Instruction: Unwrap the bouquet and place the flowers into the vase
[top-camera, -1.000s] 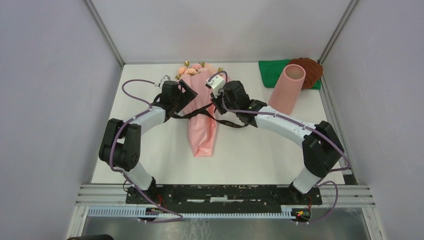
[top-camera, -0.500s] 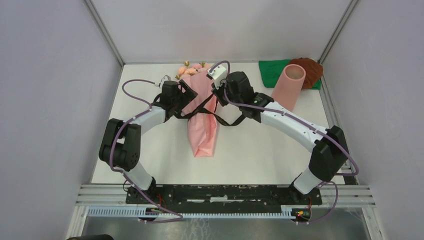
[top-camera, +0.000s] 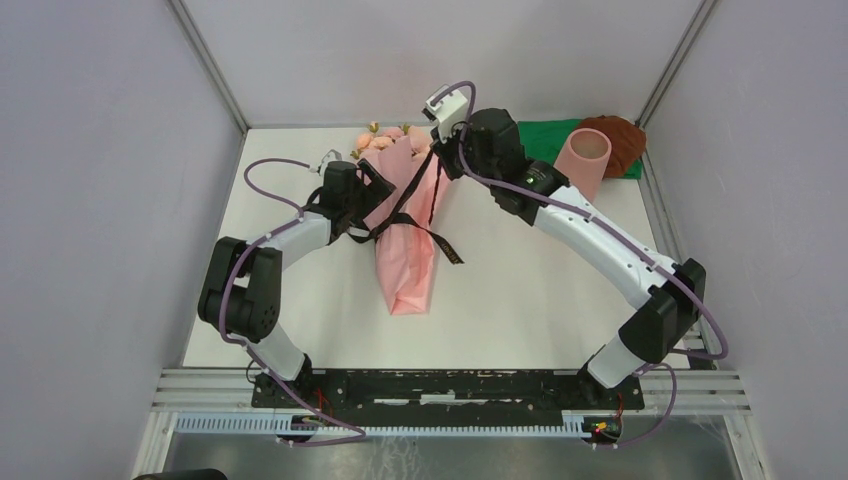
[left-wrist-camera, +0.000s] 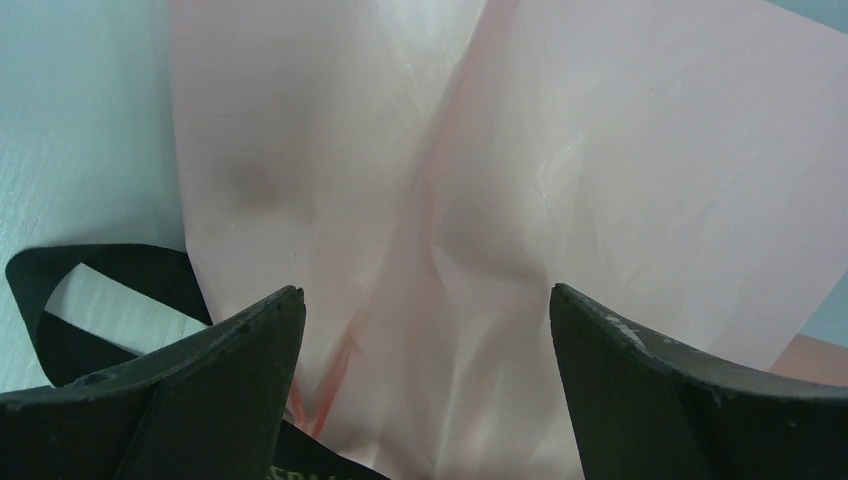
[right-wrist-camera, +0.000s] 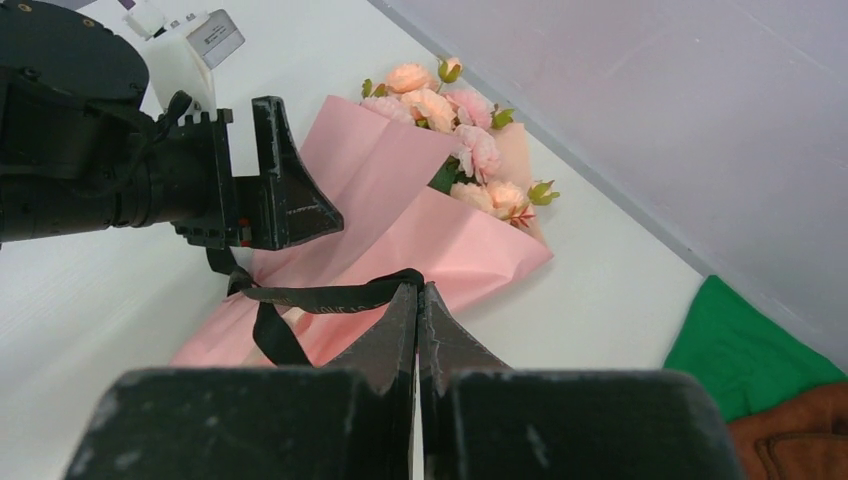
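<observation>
The bouquet (top-camera: 405, 235) lies along the table's middle, a pink paper cone with its flowers (top-camera: 388, 140) at the far end. Its black ribbon (top-camera: 410, 205) is stretched up from the cone's waist to my right gripper (top-camera: 440, 160), which is shut on the ribbon's end (right-wrist-camera: 417, 288) and held above the paper. A loose tail trails to the right over the table (top-camera: 450, 255). My left gripper (top-camera: 373, 190) is open, its jaws astride the pink paper (left-wrist-camera: 560, 150) at the cone's left side, gripping nothing. The vase (top-camera: 582, 160) stands at the back right.
A green cloth (top-camera: 545, 140) and a brown bundle (top-camera: 620, 135) lie behind the vase in the far right corner. Grey walls with metal rails enclose the table on three sides. A loop of ribbon (left-wrist-camera: 60, 270) rests beside my left finger.
My right gripper has risen and moved toward the back right, drawing the ribbon taut out of its bow. One ribbon tail has dropped over the paper. The left arm has stayed put.
</observation>
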